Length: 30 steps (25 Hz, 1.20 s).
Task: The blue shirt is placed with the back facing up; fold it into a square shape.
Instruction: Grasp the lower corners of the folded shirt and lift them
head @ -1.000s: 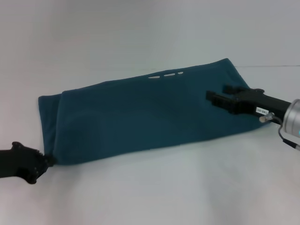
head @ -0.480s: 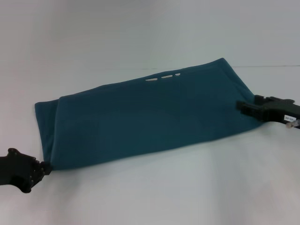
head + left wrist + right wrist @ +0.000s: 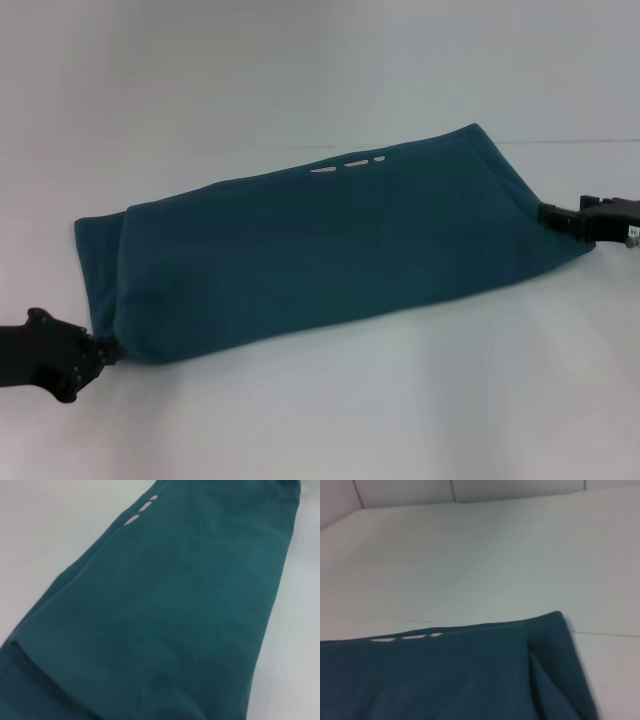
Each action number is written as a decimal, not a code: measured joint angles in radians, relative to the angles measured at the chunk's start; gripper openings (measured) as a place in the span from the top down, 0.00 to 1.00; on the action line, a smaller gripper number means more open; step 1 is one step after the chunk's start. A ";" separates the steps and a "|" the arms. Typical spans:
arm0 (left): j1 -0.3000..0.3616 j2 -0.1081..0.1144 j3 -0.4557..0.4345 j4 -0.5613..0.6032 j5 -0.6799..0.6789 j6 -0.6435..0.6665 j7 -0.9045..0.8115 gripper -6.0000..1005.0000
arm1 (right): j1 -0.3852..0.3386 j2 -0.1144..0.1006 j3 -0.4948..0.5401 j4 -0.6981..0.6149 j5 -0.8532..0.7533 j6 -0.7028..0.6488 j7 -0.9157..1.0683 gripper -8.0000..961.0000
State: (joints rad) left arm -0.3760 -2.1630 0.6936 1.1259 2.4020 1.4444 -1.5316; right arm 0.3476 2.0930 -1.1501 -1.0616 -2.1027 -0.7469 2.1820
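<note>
No containers in view. Blue shirt [image 3: 320, 245] lies folded into a long band across the middle of the head view, running from lower left up to the right, plain side up. A few white lettering slivers [image 3: 347, 163] peek out along its far edge. At the left end a lower layer sticks out past the top fold.

Left gripper [image 3: 98, 352] sits at lower left, touching the band's near-left corner; fingers look pinched on the shirt corner. Right gripper [image 3: 556, 216] is at the right edge of the frame, tip against the band's right end; cannot tell how its fingers stand.

Surface is a plain white table [image 3: 320, 420]. Right wrist view shows a faint seam line [image 3: 605, 634] across the tabletop and tiled white wall [image 3: 455, 490] behind.
</note>
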 joint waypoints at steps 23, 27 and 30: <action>-0.035 0.001 0.001 -0.043 0.000 -0.015 0.002 0.94 | 0.273 -0.106 0.206 0.268 -0.273 -0.184 0.136 0.30; -0.037 0.002 0.004 -0.046 0.004 -0.015 0.002 0.94 | 0.294 -0.117 0.207 0.312 -0.296 -0.184 0.139 0.31; -0.039 0.002 0.006 -0.053 0.006 -0.015 0.006 0.94 | 0.300 -0.117 0.207 0.321 -0.310 -0.175 0.142 0.31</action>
State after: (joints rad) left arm -0.4155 -2.1613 0.6993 1.0728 2.4077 1.4291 -1.5255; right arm 0.6474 1.9756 -0.9428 -0.7402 -2.4124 -0.9220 2.3237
